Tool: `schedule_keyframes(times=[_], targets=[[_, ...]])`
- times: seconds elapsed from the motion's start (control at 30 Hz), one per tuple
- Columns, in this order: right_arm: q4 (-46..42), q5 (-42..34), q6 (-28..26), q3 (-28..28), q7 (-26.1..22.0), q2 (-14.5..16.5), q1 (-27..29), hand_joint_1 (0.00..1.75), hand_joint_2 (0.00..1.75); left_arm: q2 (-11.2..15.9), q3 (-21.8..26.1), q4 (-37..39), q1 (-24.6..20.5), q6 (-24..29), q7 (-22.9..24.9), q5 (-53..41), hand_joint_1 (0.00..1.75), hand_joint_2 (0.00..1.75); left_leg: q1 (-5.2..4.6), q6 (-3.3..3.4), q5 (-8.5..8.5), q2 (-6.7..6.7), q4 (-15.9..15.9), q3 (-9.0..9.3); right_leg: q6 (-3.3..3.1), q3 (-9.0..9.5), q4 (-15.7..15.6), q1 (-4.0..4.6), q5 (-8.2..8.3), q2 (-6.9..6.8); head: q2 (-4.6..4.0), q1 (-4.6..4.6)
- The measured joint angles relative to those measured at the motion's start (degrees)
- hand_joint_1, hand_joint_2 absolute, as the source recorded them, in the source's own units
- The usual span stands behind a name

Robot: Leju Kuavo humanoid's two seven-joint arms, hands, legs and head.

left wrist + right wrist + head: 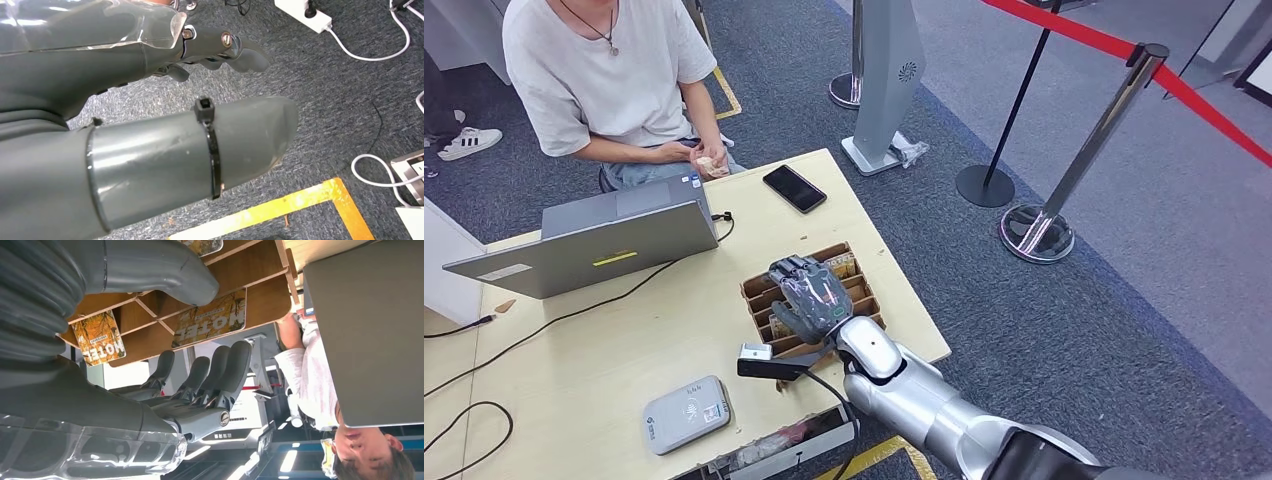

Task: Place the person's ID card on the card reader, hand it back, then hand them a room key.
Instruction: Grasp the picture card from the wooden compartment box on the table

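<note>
right hand at frame centre, hovering over wooden card rack, fingers spread and extended, holding nothing. room key cards printed "motel" seated in rack slots, standing on edge, long axes along the slots, running lower left to upper right in the head view. thumb just beside one card in the right wrist view, contact not clear. left hand hanging over grey carpet, fingers apart, empty. card reader flat on table at lower left, well apart from rack. id card not discernible; small object in person's hands at upper left, too small to tell. open laptop between person and reader. black phone above rack, near table's far edge. stanchion with red belt at upper right.
</note>
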Motion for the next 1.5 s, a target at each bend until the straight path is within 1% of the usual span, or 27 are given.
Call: schedule_keyframes(times=[0.17,0.37,0.67,1.2,1.37,1.5], targets=[[0.5,0.7,0.2,0.0,0.1,0.0,-0.4,0.89,1.75,0.0,0.0,0.0,0.0,0.0,0.0,0.1,0.00,0.00,0.00,0.00,0.00,0.00,0.0,0.01,0.00,0.00,0.0,0.00,0.00,0.00,0.00,0.01],[0.8,0.7,0.2,0.0,0.1,0.0,-0.8,0.82,1.75,0.0,0.0,0.0,0.0,0.0,0.0,0.1,0.00,0.00,0.00,0.00,0.00,0.00,0.0,0.01,0.00,0.01,0.0,0.00,0.00,0.00,0.00,0.01],[1.0,0.8,0.4,-0.1,0.3,0.0,-1.3,0.88,1.75,0.0,0.0,0.0,0.0,0.0,-0.1,0.0,0.00,0.00,0.00,0.00,0.00,0.00,0.0,0.01,0.00,0.00,0.0,0.00,0.00,0.00,0.00,0.01],[2.3,1.8,0.7,-0.1,0.5,0.0,-2.1,0.79,1.75,0.0,0.0,0.0,0.0,0.2,-1.0,0.4,0.00,0.00,0.00,0.00,0.00,0.00,0.0,0.01,0.00,0.00,0.0,0.00,0.00,0.00,0.00,0.01],[2.9,1.8,0.7,-0.1,0.5,0.0,-2.5,0.79,1.75,0.0,0.0,0.0,0.0,0.2,-1.1,0.5,0.00,0.00,0.00,0.00,0.00,0.01,0.0,0.01,0.00,0.01,0.0,0.00,0.00,0.01,0.00,0.01],[3.5,1.8,0.6,-0.1,0.5,0.0,-2.8,0.83,1.75,0.0,0.0,0.0,0.0,0.3,-1.1,0.6,0.00,0.00,0.00,0.00,0.00,0.01,0.0,0.02,0.00,0.01,0.0,0.00,0.00,0.01,0.00,0.01]])
